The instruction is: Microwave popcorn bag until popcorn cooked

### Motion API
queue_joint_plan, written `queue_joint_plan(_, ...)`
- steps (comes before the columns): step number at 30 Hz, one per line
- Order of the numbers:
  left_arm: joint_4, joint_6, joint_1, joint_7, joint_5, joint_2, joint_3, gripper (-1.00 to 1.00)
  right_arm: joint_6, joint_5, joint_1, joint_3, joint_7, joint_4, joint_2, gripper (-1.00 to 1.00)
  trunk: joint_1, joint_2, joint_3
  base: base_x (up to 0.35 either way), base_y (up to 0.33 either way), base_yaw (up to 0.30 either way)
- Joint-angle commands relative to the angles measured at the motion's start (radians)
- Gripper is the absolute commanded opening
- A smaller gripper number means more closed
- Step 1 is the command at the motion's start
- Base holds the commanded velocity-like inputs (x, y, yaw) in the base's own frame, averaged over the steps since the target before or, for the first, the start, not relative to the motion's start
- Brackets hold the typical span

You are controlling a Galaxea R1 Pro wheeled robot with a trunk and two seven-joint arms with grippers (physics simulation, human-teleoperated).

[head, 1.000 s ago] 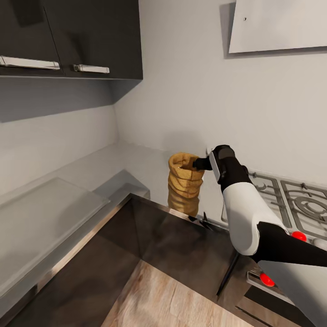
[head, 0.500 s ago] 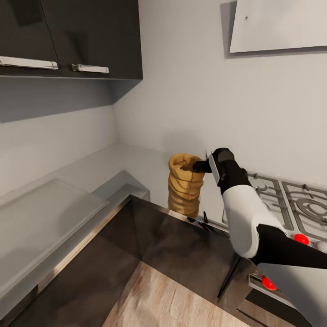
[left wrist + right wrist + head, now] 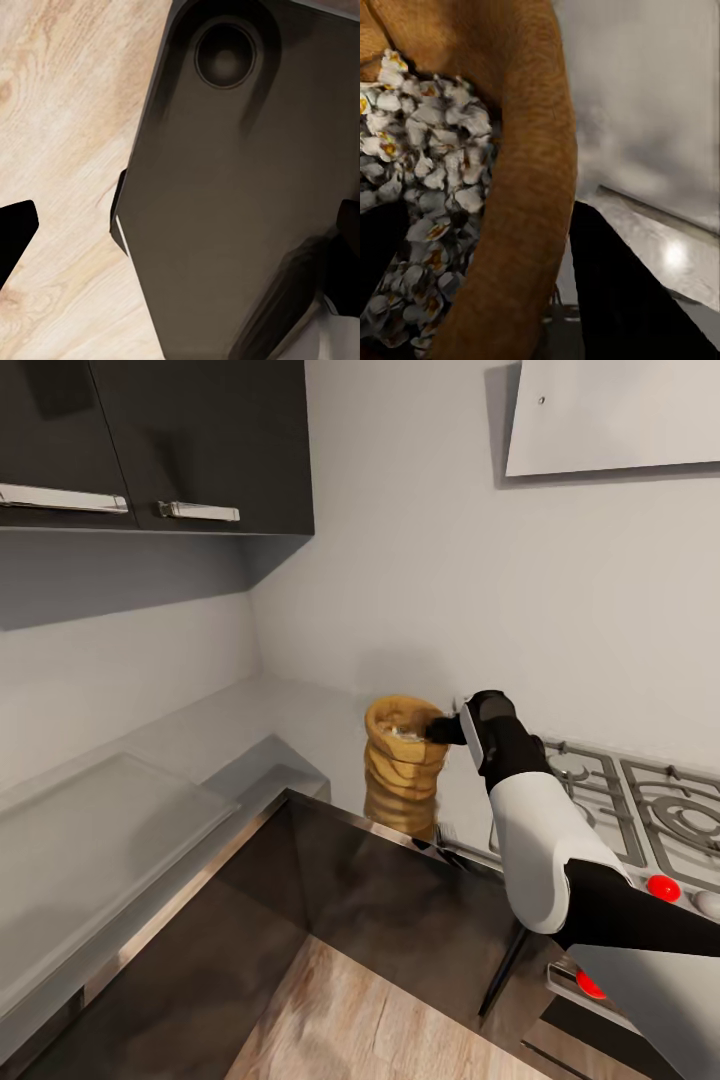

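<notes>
Tan popcorn bag (image 3: 402, 768), centre frame, stands on the grey counter (image 3: 250, 730) beside the stove (image 3: 640, 805); the right claw (image 3: 440, 731) straddles its rim. A thin rim pinch could slip or tip kernels out.

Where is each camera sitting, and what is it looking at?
Head view: up on the head, looking down at the popcorn bag on the countertop; right gripper at its rim.
Left wrist view: near the left gripper, facing wooden floor.
Right wrist view: facing popcorn inside the bag.
Head and right wrist views share the bag.
</notes>
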Motion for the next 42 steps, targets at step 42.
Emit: queue_joint_plan(42, -0.001, -0.001, 0.000, 0.003, 0.003, -0.003, 0.000, 1.00, 0.148, 0.010, 0.000, 0.002, 0.000, -0.195, 0.001, -1.00, 0.000, 0.000, -0.001, -0.073, 0.000, 0.000)
